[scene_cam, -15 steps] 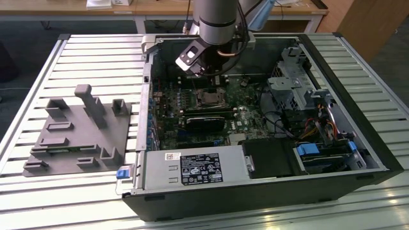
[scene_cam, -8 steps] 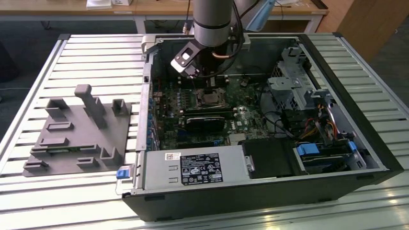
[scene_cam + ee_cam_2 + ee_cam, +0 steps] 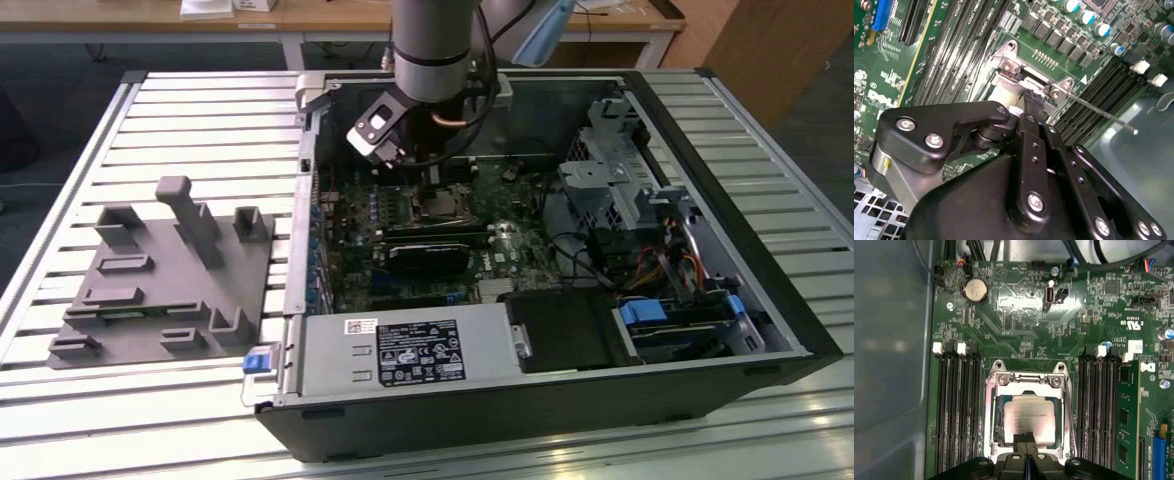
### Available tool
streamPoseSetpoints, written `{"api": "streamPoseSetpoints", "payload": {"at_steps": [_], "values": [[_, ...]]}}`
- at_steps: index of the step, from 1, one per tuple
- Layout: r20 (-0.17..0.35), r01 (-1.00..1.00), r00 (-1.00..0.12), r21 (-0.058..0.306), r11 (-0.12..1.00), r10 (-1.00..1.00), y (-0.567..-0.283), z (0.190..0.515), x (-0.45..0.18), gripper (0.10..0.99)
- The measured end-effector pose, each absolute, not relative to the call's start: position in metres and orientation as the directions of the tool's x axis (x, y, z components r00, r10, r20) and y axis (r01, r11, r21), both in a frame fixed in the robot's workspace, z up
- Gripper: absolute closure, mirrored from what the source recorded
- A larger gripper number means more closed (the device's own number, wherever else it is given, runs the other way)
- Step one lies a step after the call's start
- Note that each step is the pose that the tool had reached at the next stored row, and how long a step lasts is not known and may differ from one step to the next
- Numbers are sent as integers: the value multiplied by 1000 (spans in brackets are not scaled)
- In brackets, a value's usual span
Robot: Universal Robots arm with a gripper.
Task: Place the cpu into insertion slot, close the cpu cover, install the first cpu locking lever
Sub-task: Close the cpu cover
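Looking through the first wrist view, I see the gripper (image 3: 1026, 437) with its fingers (image 3: 1022, 440) drawn narrow, tight together, their tips right at the nearest edge of the cpu (image 3: 1029, 412); whether they press on it I cannot tell. The cpu lies flat in the slot (image 3: 1000, 420) just beyond the fingertips, its grey top showing through the cut-out of the cover (image 3: 991, 405). The cover is down flat around the chip, with its hinge end on the far side from the fingers. Memory slots (image 3: 954, 410) run along both flanks of the fingers, and one stick (image 3: 1128, 415) is seated further out on the board (image 3: 1019, 315). In the second wrist view the fingers sit at the socket's corner bracket, and a thin lever (image 3: 1104, 114) angles away just beside them, its free end out past the memory slots. In the exterior view the arm reaches straight down into the open case (image 3: 534, 420), fingertips just above the socket.
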State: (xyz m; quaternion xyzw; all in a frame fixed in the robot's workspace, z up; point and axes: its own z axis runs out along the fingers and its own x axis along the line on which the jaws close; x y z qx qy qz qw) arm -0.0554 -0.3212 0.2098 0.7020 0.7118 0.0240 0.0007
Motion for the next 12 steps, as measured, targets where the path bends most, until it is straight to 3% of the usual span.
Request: {"api": "streamPoseSetpoints", "payload": {"at_steps": [12], "values": [[32, 999, -15, 35, 14, 999, -321, 203, -58, 980]]}}
